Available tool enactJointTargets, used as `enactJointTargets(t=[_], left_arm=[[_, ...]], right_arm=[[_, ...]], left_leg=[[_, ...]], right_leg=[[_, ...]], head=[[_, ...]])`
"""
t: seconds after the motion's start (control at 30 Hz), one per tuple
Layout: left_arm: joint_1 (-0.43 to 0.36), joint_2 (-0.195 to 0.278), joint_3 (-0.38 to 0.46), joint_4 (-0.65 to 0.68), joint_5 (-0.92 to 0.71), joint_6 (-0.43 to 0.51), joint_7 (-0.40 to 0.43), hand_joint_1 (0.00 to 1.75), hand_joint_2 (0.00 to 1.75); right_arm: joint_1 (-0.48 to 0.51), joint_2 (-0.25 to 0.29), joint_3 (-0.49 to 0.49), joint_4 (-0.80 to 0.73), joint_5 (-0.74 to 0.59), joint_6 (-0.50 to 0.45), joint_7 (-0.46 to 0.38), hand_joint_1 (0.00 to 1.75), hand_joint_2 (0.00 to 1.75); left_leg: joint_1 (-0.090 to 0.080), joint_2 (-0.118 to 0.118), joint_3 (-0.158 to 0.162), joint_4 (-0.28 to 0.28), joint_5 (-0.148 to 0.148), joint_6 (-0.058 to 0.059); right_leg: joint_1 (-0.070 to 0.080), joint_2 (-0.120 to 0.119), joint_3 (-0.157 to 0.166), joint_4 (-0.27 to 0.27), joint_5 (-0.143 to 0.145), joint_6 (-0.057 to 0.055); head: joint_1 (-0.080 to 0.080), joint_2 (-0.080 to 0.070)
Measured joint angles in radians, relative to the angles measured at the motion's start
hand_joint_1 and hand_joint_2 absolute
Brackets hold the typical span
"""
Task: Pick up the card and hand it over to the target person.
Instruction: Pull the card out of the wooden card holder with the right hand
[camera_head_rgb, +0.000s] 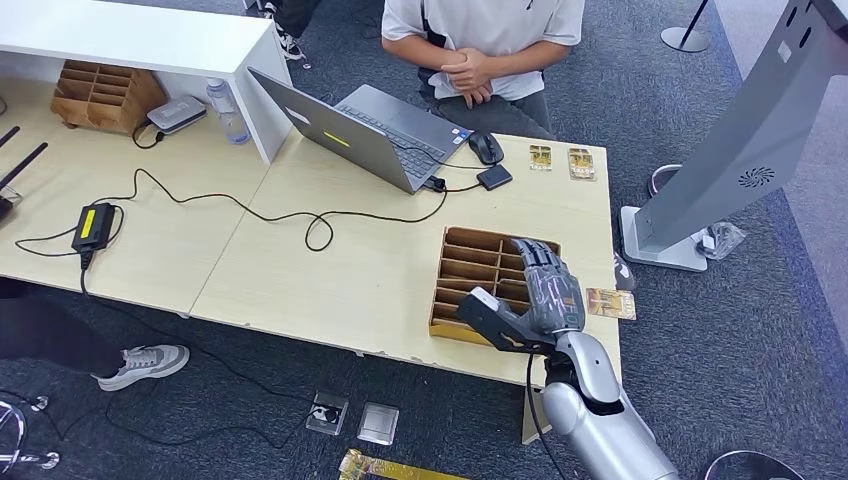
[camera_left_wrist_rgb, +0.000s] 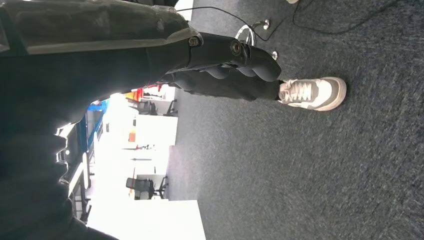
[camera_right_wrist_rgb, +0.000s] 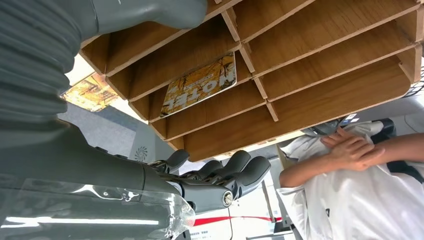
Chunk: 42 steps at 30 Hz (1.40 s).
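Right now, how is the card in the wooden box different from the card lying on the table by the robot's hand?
The card in the wooden organizer leans inside a slot; the card on the table lies flat at the table's edge. The slotted one sits under the right hand; the other lies beside it. Both look yellow and patterned.

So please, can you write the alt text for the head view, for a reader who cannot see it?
The robot's right hand hovers over a wooden slotted card organizer on a light wooden table. Across the table sits a person in a white shirt beside an open grey laptop.
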Motion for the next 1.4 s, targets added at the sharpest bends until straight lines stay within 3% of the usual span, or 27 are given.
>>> enactJointTargets(t=[1.13, 1.4], left_arm=[[0.001, 0.000, 0.010, 0.000, 0.007, 0.007, -0.004, 0.00, 1.75], [0.001, 0.000, 0.013, -0.001, 0.011, 0.007, -0.005, 0.00, 1.75]], right_arm=[[-0.008, 0.011, -0.003, 0.024, -0.002, 0.000, -0.005, 0.64, 1.75], [-0.006, 0.012, -0.001, 0.024, -0.001, 0.003, -0.008, 0.88, 1.75]], left_leg=[[0.001, 0.000, 0.001, -0.002, 0.001, -0.001], [0.000, 0.000, 0.001, -0.001, 0.001, 0.000]], right_leg=[[0.001, 0.001, 0.001, -0.002, 0.001, 0.000], [0.000, 0.000, 0.001, -0.001, 0.001, 0.000]], head=[[0.000, 0.000], [0.000, 0.000]])
